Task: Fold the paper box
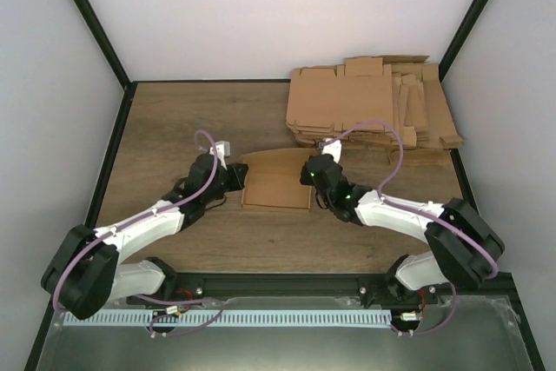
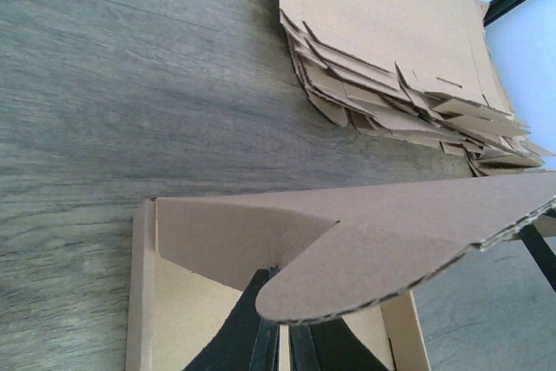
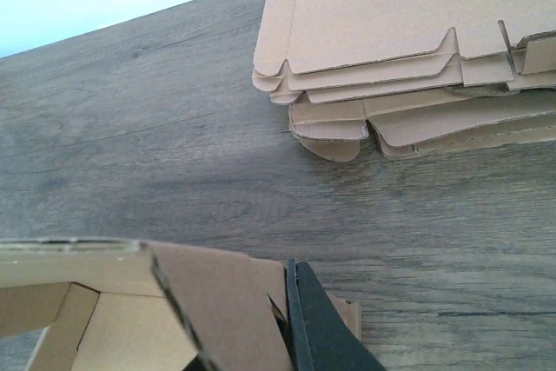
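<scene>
The paper box point(image 1: 276, 187) is a shallow brown cardboard tray in mid-table, its back flap raised and leaning over it. My left gripper point(image 1: 234, 178) is at the box's left end. In the left wrist view its black jaws point(image 2: 283, 345) are closed on a thin edge of the box point(image 2: 217, 232), under the curved flap point(image 2: 417, 232). My right gripper point(image 1: 314, 180) is at the box's right end. In the right wrist view point(image 3: 282, 323) one black finger point(image 3: 314, 332) presses against a box flap point(image 3: 217, 293); the other finger is hidden behind the cardboard.
A pile of many flat brown cardboard blanks point(image 1: 373, 106) lies at the back right, close behind the box; it also shows in the left wrist view point(image 2: 373, 23) and the right wrist view point(image 3: 391, 15). Black frame posts and white walls bound the wooden table point(image 1: 174, 128).
</scene>
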Robot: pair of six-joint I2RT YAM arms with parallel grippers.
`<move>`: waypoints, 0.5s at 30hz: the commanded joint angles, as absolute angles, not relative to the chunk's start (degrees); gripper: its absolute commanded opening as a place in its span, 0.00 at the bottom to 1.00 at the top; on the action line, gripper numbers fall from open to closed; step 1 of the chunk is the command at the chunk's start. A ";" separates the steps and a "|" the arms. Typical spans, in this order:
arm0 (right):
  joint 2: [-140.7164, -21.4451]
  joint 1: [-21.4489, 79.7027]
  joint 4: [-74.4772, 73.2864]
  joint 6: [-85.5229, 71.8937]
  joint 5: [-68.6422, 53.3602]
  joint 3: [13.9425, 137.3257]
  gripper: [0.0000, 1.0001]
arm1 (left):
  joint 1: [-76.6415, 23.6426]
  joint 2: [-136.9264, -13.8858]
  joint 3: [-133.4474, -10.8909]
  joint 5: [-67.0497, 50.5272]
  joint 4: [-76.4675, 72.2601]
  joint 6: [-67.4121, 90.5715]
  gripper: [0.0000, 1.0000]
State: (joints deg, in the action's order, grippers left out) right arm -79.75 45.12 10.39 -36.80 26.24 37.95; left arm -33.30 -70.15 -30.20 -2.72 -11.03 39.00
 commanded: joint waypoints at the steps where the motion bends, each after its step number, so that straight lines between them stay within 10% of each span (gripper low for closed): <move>1: -82.24 48.86 4.36 -41.81 19.02 36.41 0.02 | -35.22 -71.26 -28.42 -8.36 -6.87 41.38 0.07; 15: -83.51 48.88 3.18 -39.86 19.43 38.52 0.02 | -35.33 -72.30 -30.50 -8.45 -5.36 40.65 0.07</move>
